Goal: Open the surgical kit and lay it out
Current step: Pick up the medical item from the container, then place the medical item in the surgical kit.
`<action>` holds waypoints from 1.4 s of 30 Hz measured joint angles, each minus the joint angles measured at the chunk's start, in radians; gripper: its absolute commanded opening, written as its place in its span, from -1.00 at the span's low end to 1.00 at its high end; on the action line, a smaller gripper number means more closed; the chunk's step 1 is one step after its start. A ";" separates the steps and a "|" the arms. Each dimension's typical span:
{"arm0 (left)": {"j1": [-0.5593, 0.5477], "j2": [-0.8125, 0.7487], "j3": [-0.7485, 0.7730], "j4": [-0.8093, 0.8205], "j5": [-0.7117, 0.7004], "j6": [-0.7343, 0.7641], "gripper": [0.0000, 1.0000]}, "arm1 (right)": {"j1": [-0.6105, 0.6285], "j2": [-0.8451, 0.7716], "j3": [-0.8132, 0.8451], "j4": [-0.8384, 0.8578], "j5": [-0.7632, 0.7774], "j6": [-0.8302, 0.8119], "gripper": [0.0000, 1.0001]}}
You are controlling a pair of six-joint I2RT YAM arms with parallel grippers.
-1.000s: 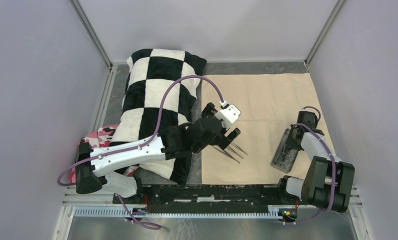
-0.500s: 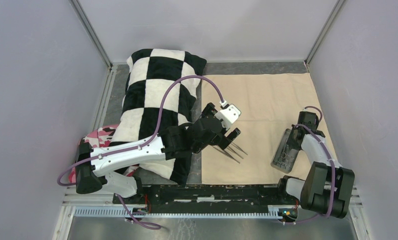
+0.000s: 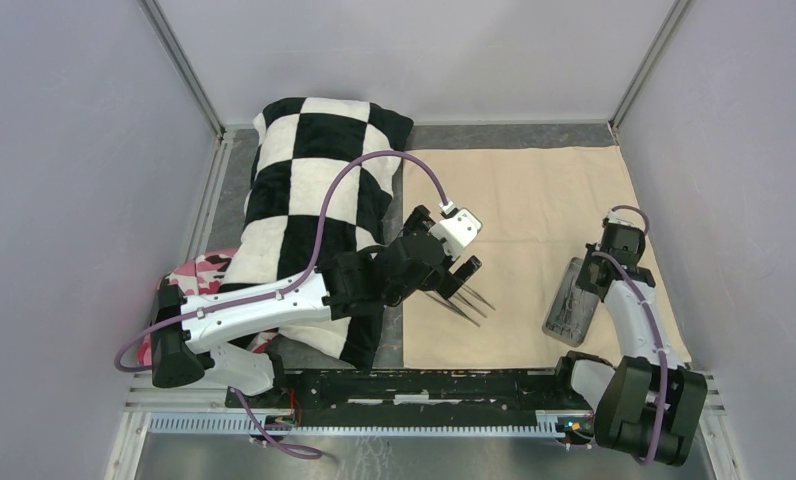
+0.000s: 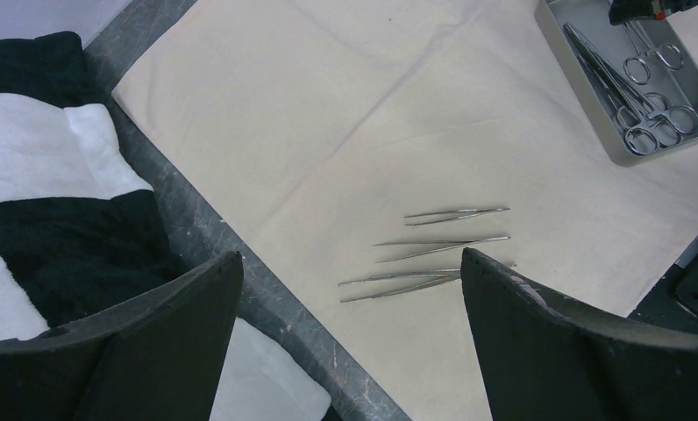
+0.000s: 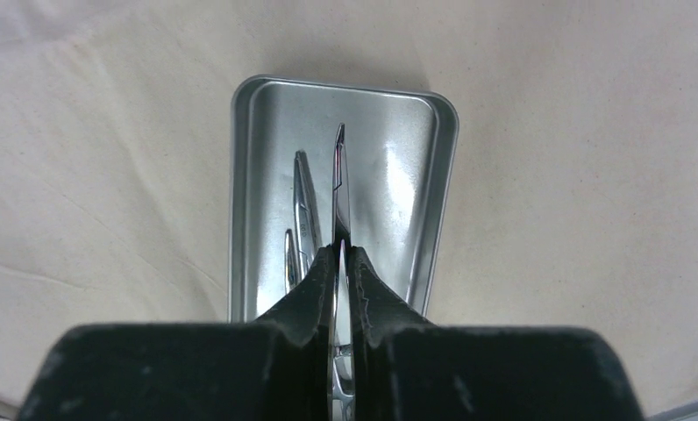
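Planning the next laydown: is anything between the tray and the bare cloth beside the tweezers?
Nothing visible. The cloth between tray and tweezers lies bare; the right gripper pinches a forceps inside the tray.

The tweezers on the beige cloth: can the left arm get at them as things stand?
Probably yes. The left claw is open and hangs right above the tweezers, which lie flat on the beige cloth with nothing over them or crowding them.

no legible text, no labels or numbers, metal tray [image 5: 389,149] unmarked (forceps [image 5: 338,184] too small to tell)
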 measured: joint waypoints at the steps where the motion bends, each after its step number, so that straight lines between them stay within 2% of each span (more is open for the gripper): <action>1: 0.000 0.000 0.000 0.000 0.000 0.000 0.99 | 0.000 -0.009 0.000 0.000 -0.005 -0.008 -1.00; 7: 0.000 0.000 0.000 0.000 -0.003 0.000 0.99 | 0.006 -0.045 0.051 -0.004 -0.048 -0.077 -1.00; 11: 0.000 0.000 0.000 0.000 -0.036 0.000 0.99 | 0.058 -0.046 0.106 0.004 -0.068 -0.128 -1.00; 20: 0.013 0.000 -0.002 0.008 -0.266 0.000 0.99 | 0.349 0.090 0.227 0.024 -0.088 -0.230 -1.00; 31: 0.054 0.000 -0.002 0.008 -0.380 -0.002 0.99 | 0.744 0.337 0.314 0.030 -0.034 -0.375 -1.00; 36: 0.061 0.000 -0.002 0.008 -0.385 -0.002 0.99 | 0.822 0.394 0.314 0.032 -0.003 -0.429 -1.00; 42: 0.061 0.000 -0.002 0.008 -0.384 -0.002 0.99 | 0.832 0.430 0.313 0.047 0.011 -0.461 -1.00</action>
